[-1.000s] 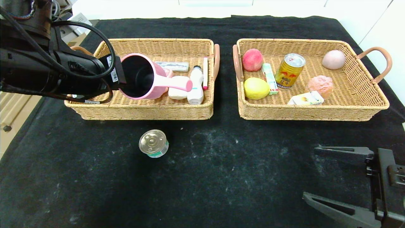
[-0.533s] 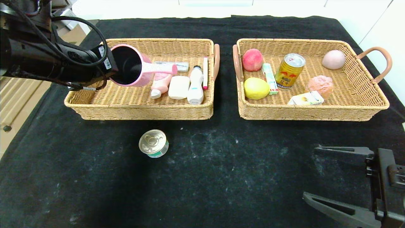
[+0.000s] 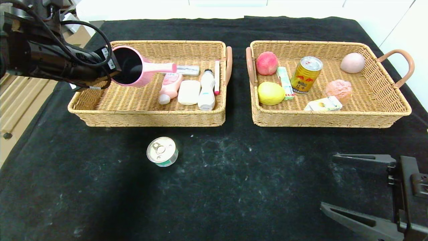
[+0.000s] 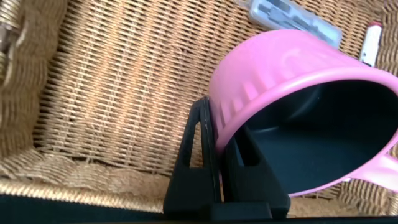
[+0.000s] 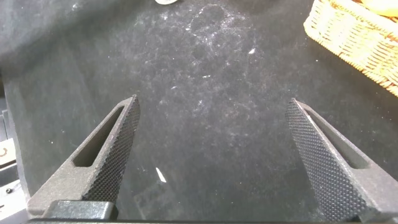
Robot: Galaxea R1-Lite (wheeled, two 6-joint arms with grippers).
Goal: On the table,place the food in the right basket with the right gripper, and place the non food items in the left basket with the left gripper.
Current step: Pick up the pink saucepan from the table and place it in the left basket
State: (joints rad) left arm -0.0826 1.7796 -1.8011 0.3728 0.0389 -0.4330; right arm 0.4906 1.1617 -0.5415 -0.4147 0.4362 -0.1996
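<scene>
My left gripper point(image 3: 112, 68) is shut on the rim of a pink cup point(image 3: 130, 67) with a long handle. It holds the cup tipped on its side above the far left part of the left basket point(image 3: 150, 118). In the left wrist view one finger sits inside the pink cup point(image 4: 280, 68) and the other outside, with the left gripper point(image 4: 224, 134) over the left basket's weave point(image 4: 112, 93). A small tin can point(image 3: 162, 151) stands on the black table in front of the left basket. My right gripper point(image 3: 329, 180) hangs open and empty at the near right; the right gripper point(image 5: 212, 102) looks down on bare cloth.
The left basket holds a pink bottle point(image 3: 170, 86), a white bar point(image 3: 189, 92), a white bottle point(image 3: 207, 88) and a pen point(image 3: 217, 77). The right basket point(image 3: 331, 120) holds fruit, a gold can point(image 3: 306, 74) and small cartons. The right basket's corner point(image 5: 354, 37) shows in the right wrist view.
The left gripper has carried the pink cup back and to the left over the left basket, uncovering the pink bottle. The right arm has not moved.
</scene>
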